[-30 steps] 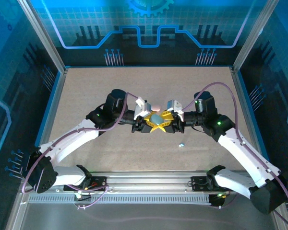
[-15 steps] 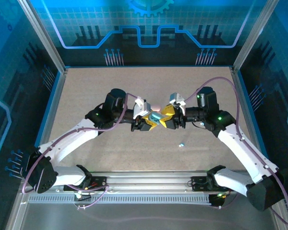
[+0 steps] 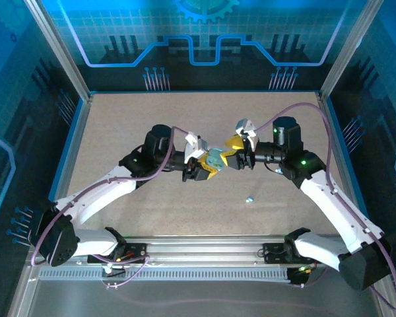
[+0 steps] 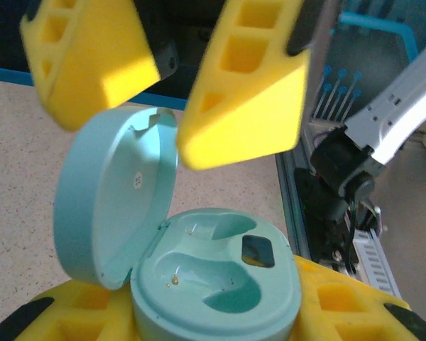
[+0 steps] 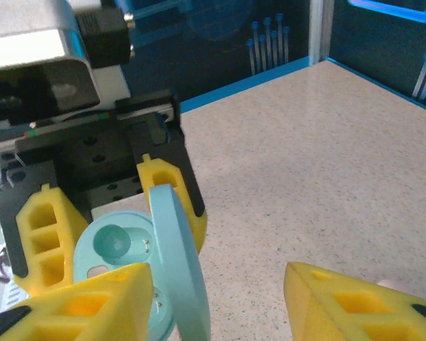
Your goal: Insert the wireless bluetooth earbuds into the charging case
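Note:
The charging case is a teal pill shape, and my left gripper is shut on its base. Its lid stands open to the left, and both wells are empty. In the top view the case sits mid-table in my left gripper. My right gripper is just to its right, open. In the right wrist view the lid stands edge-on between the open right gripper fingers, close to the left one. One light blue earbud lies on the table nearer the arm bases.
The speckled tabletop is bounded by blue-edged walls and metal frame posts. A pinkish object peeks from behind my right finger in the right wrist view. The arm mounting rail runs along the near edge.
My right gripper has opened and drawn back up and to the right of the case. The left gripper keeps holding the case.

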### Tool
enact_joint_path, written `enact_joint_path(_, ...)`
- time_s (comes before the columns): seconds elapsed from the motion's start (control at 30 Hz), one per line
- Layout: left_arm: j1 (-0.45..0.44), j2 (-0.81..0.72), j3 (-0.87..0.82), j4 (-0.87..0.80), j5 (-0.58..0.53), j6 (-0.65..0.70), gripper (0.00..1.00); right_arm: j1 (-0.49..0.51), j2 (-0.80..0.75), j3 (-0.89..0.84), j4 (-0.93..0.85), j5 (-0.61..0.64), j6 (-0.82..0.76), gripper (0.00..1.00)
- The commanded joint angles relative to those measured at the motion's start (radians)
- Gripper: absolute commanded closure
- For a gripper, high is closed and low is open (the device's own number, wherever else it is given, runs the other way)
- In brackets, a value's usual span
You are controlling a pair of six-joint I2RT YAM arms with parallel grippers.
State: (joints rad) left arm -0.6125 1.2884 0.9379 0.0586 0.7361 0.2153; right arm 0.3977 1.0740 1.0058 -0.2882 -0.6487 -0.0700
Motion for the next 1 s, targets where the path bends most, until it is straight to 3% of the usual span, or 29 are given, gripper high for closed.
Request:
enact_joint_path(0.0,-0.002,0.017,-0.045,0.18,-0.067,-0.124,0.73,-0.017,-0.034,0.037,-0.002,0.091,0.071,0.43)
enact_joint_path(0.23,-0.002,0.04,-0.114,0.398,-0.193,-0.234,0.73,-0.045,-0.069,0.106,-0.099,0.247,0.275,0.38)
enact_joint_path(0.43,-0.002,0.028,-0.153,0.475,-0.291,-0.264,0.72,-0.162,-0.043,0.148,-0.405,0.517,0.536,0.44)
enact_joint_path(0.63,-0.001,0.012,-0.204,0.579,-0.351,-0.296,0.72,-0.275,0.057,0.029,-0.562,0.432,0.703,0.51)
enact_joint_path(0.77,-0.001,0.002,-0.218,0.595,-0.354,-0.29,0.72,-0.263,0.124,-0.076,-0.551,0.38,0.75,0.52)
enact_joint_path(0.97,-0.001,-0.005,-0.232,0.616,-0.36,-0.285,0.71,-0.189,0.204,-0.19,-0.529,0.428,0.775,0.53)
